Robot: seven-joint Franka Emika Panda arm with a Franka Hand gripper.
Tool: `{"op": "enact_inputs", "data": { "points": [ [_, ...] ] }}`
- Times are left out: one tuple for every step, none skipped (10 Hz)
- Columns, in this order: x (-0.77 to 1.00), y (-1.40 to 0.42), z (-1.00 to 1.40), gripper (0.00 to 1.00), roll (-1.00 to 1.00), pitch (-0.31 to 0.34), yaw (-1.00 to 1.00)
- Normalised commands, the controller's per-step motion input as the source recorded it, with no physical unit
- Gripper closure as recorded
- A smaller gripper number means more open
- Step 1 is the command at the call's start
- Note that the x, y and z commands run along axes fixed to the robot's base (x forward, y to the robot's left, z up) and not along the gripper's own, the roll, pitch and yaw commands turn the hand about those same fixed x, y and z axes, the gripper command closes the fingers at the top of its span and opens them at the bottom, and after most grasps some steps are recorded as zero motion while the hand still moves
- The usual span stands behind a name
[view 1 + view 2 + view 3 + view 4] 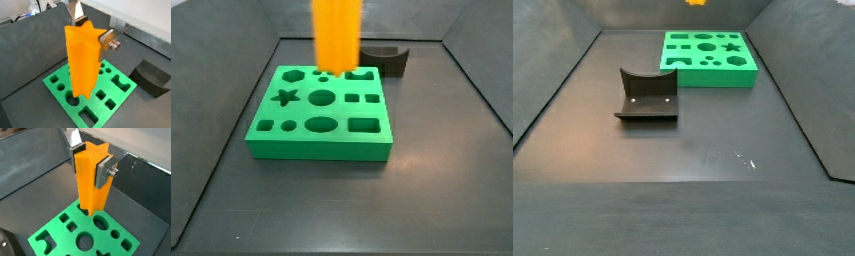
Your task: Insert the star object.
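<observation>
My gripper point(93, 32) is shut on the star object point(83, 65), a tall bright orange ridged peg, gripping it at its upper end in both wrist views point(91, 160). The peg point(90, 188) hangs upright over the green block point(53, 82), which has several shaped holes. In a side view the peg point(337, 35) has its lower end over the far row of the block point(318, 145), apart from the star-shaped hole point(287, 97). The gripper itself is cut off there. Only the peg's tip point(696, 3) shows above the block point(711, 78) in a side view.
A dark grey curved block point(647, 95) lies on the dark floor beside the green block, also showing in a side view point(385, 58) and a wrist view point(153, 75). Dark sloped walls ring the floor.
</observation>
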Motion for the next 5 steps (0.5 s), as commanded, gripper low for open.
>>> {"op": "enact_inputs", "data": {
  "points": [
    [-0.61, 0.39, -0.56, 1.0, 0.04, -0.034, 0.0],
    [-0.67, 0.44, -0.55, 1.0, 0.04, -0.044, 0.0],
    [-0.67, 0.47, -0.53, 1.0, 0.01, -0.054, 0.0],
    [-0.7, 0.42, -0.51, 1.0, 0.0, -0.067, 0.0],
    [-0.69, 0.25, -0.52, 1.0, 0.0, -0.114, 0.0]
  ]
}}
